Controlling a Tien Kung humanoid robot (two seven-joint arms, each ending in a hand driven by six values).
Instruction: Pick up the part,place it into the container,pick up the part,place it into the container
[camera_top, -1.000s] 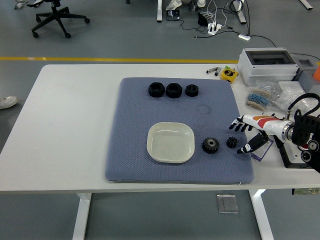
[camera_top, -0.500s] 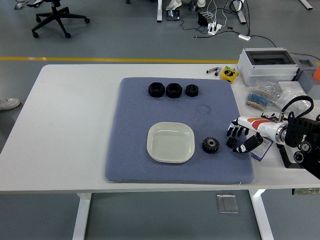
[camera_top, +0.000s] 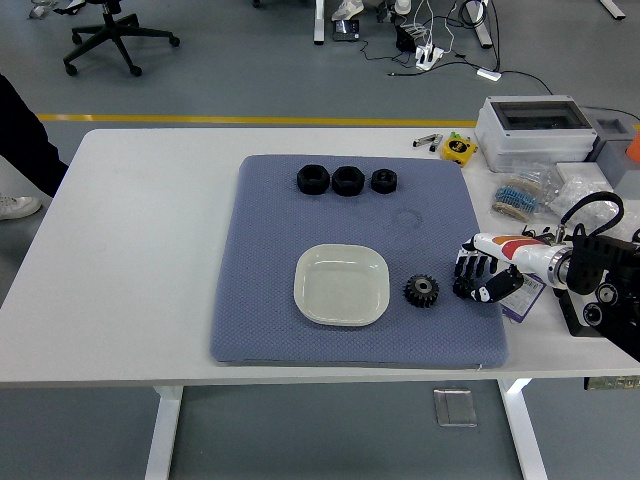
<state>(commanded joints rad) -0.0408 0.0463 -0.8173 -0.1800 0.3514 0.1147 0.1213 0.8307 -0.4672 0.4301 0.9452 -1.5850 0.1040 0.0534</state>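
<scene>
A white square dish sits on the blue mat. A large black gear lies just right of the dish. My right hand comes in from the right, and its fingers curl down over the small black gear at the mat's right edge. The thumb closes from the other side, so the gear is mostly hidden. The hand stays low on the mat. Three black nut-like parts lie in a row at the mat's back. My left arm is out of view.
A grey box, a yellow object and bags of small parts crowd the table's right side. A person's dark clothing shows at the left edge. A black stand sits under my right forearm.
My right hand moved left onto the small gear and its fingers curled down around it. Dark clothing of a person came in at the left edge.
</scene>
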